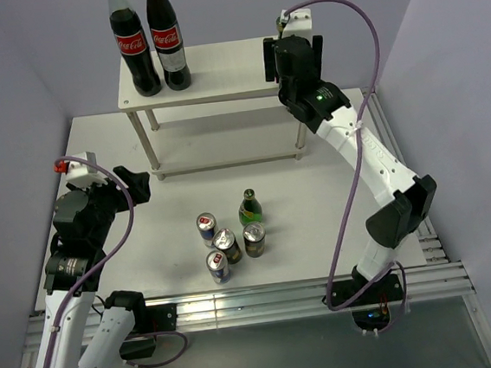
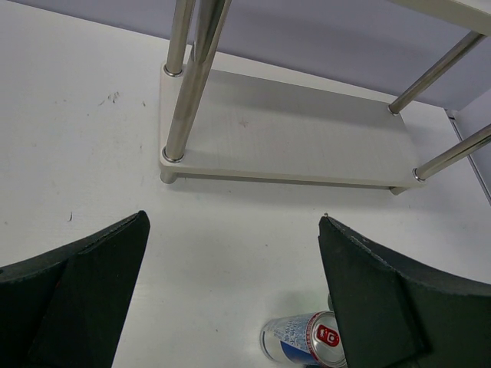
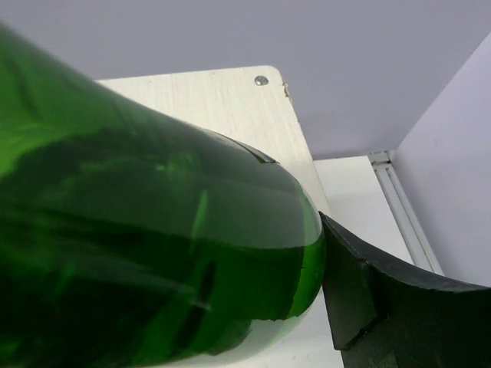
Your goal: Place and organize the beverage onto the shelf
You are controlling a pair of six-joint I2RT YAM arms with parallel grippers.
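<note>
Top external view: the small white 2-tier shelf (image 1: 217, 65) stands at the far side of the white table (image 1: 299, 196). On its upper board, at the left end, are 2 tall dark cola bottles with red labels (image 1: 135, 51) (image 1: 168, 44), side by side.

At the right end of that same board hangs the right gripper (image 1: 293, 62). It is clamped on the held green glass bottle (image 3: 153, 230). In the right wrist view the green glass fills most of the frame and presses against the black finger (image 3: 383, 307), with the board's corner and a screw behind it. Whether the bottle's base touches the board cannot be told.

The other 5 drinks stand in a tight cluster on the table in front of the shelf, near its middle:
- Nearest the shelf is the second green glass bottle with a yellow label (image 1: 249, 208).
- Further from the shelf are 2 blue-and-silver slim cans (image 1: 206, 227) (image 1: 219, 267).
- With them are 2 dark gold-topped cans (image 1: 225, 245) (image 1: 254, 238).

The left gripper (image 1: 137, 187) hovers in front of the shelf's left legs, jaws spread wide and holding nothing. Its wrist view looks at the bare lower board (image 2: 291, 130), and 1 slim can shows near the right finger.
</note>
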